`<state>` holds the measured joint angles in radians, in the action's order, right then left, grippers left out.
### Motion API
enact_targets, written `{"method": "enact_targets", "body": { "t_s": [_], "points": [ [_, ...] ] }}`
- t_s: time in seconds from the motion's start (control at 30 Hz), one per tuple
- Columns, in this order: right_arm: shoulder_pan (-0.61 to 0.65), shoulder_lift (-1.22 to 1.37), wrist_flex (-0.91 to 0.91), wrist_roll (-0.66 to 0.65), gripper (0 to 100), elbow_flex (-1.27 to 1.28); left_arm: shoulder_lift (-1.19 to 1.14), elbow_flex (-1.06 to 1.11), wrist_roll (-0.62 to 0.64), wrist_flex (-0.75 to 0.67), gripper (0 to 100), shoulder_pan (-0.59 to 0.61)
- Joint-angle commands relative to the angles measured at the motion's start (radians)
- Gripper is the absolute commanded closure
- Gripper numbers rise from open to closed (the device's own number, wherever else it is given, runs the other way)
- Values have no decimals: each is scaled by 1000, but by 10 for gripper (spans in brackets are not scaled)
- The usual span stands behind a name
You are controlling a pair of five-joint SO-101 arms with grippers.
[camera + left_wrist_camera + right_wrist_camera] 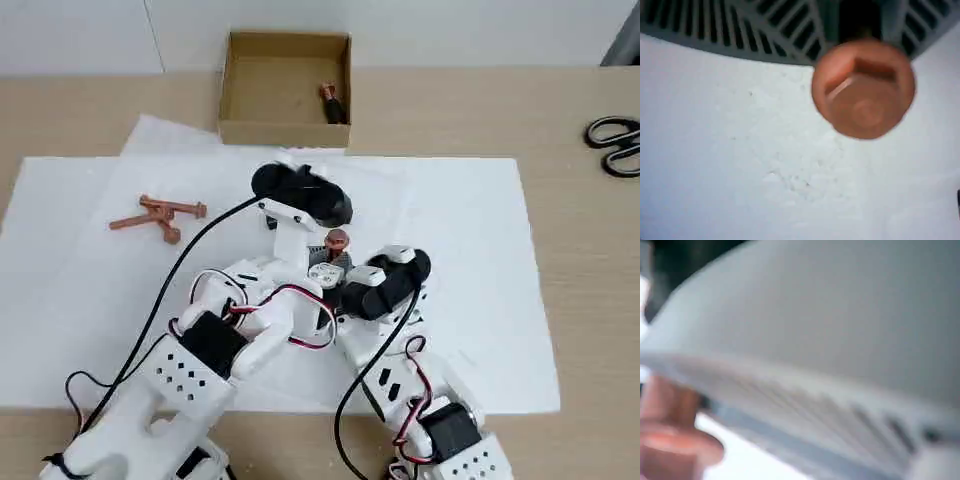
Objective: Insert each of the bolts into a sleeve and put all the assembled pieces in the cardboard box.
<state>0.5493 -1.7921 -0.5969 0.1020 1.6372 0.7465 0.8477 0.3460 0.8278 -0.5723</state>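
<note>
- My left gripper (322, 268) and right gripper (345, 285) meet at frame centre; I cannot tell whether either one is clamped.
- Just beside them a bolt (337, 239) shows head-up. It is likely light, rigid and smooth, so I'd take it by the shank under the head.
- A white paper sheet (480, 250) lies beneath, with loose bolts (160, 212) at left.
- Farther up, the cardboard box (285, 133) holds one assembled piece (332, 103); scissors (615, 145) lie at right on the wooden table (540, 110).
</note>
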Motion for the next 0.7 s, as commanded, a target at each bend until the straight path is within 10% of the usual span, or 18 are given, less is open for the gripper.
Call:
{"method": "enact_targets", "body": {
  "t_s": [0.0,0.17,0.43,0.67],
  "points": [
    [4,-22,24,0,995,-44,37,-21,-25,49,914,8],
    [4,-22,24,0,995,-41,163,-62,-23,175,729,12],
    [-2,-21,25,0,995,-35,242,-185,-29,405,717,21],
    [-84,-21,21,-2,995,-40,331,-225,-193,520,717,347]
  ]
}}
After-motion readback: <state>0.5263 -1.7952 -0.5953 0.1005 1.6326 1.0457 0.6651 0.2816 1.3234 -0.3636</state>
